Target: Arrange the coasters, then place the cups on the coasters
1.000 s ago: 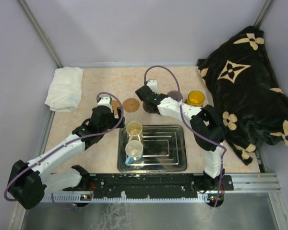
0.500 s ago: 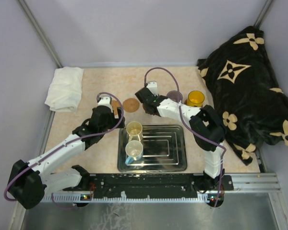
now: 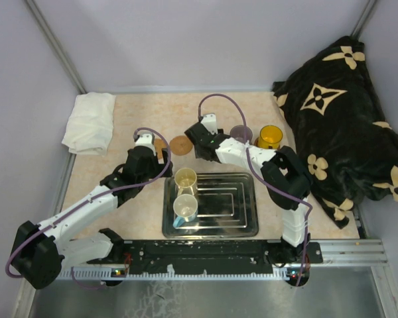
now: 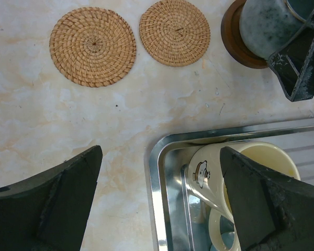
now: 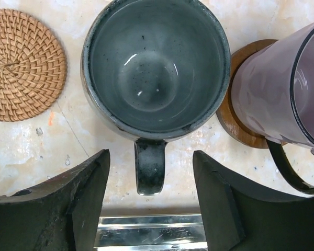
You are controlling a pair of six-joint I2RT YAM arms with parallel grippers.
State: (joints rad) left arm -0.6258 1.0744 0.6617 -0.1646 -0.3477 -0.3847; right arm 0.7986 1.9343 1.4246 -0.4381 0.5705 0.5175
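right fingers [image 5: 68,209]: apart, straddling handle of grey cup [image 5: 156,68], gripping nothing | grey cup: upright on dark coaster [image 4: 233,41] beyond tray [image 4: 153,178], seemingly centred | purple cup [image 5: 282,89]: on wooden coaster [image 5: 235,128] just right | left fingers [image 4: 57,204]: wide, empty, above cream cup [image 4: 214,172] in tray, likely next | two woven coasters [image 4: 92,46]: bare, left
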